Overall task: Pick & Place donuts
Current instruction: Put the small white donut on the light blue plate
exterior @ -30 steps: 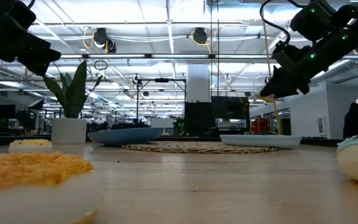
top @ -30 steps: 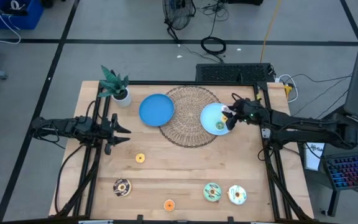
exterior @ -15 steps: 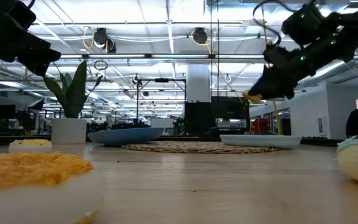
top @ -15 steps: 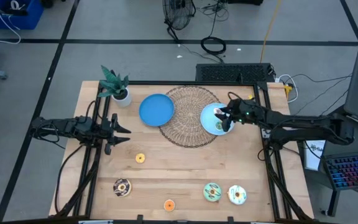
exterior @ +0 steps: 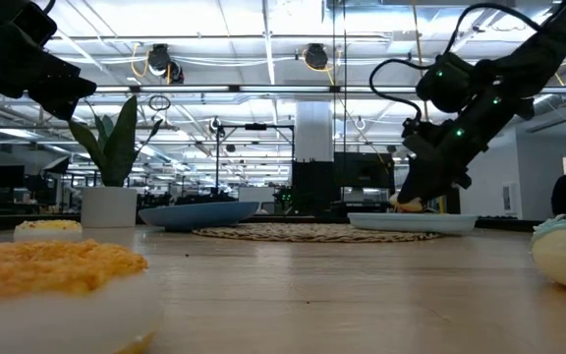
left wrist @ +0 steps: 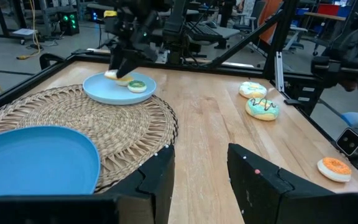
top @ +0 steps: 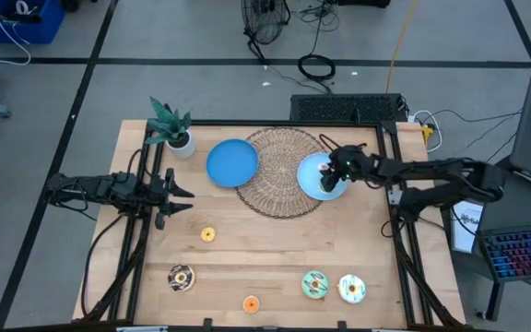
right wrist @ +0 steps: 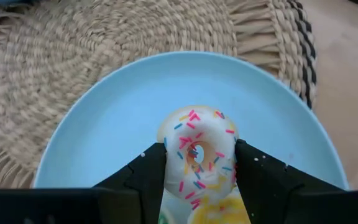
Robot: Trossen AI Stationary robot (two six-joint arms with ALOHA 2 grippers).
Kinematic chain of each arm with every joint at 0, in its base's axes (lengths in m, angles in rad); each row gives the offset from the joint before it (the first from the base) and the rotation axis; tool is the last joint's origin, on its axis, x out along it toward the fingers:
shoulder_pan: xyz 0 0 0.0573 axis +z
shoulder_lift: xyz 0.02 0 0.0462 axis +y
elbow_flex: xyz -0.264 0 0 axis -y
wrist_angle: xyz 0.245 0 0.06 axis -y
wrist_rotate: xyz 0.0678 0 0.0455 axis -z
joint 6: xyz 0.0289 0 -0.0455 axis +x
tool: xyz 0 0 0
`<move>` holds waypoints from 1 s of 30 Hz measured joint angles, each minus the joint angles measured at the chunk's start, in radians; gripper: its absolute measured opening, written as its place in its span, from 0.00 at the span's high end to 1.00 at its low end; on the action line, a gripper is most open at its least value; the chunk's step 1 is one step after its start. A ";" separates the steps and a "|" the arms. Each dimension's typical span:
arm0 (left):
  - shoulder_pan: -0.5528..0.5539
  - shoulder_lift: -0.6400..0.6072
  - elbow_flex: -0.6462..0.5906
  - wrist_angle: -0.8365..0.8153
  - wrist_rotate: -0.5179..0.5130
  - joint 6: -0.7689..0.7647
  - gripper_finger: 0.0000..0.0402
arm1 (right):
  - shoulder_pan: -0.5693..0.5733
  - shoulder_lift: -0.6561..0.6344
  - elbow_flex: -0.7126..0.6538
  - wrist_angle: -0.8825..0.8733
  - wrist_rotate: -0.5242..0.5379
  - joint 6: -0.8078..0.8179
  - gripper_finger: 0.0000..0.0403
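My right gripper [top: 333,175] hangs low over the pale blue plate [top: 312,175] at the wicker mat's right edge and is shut on a small white-frosted donut with sprinkles [right wrist: 197,158]. A green donut [left wrist: 137,86] lies on that plate. My left gripper [top: 181,194] waits open above the table's left side, touching nothing. On the wood lie a tiny orange donut [top: 207,234], a chocolate donut [top: 181,277], another orange one [top: 251,302], a green-frosted one [top: 314,284] and a white-frosted one [top: 350,289]. My right gripper pinches the sprinkled donut by two opposite sides of its ring [right wrist: 166,155], one finger [right wrist: 145,174] on each side. The fingers slant down from the table's right. The donut is tilted, its frosted face toward the wrist camera, just above the plate; whether it touches the plate I cannot tell.
A darker blue plate [top: 232,162] lies on the mat's left edge, and the round wicker mat [top: 279,171] fills the far middle. A potted plant [top: 171,124] stands at the far left corner. Bare wood stretches across the table's middle.
My right gripper has moved a little toward the table's left and dropped from well above the pale blue plate to just over it, carrying the sprinkled donut along. The left arm has kept still.
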 joint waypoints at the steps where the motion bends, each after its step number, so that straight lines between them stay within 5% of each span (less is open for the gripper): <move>1: 0.000 0.000 0.000 0.000 0.000 0.000 0.63 | -0.004 0.008 0.008 0.000 0.000 -0.006 0.59; 30: 0.000 0.000 0.000 0.000 0.000 0.000 0.63 | -0.045 0.085 0.047 -0.112 0.082 -0.059 0.58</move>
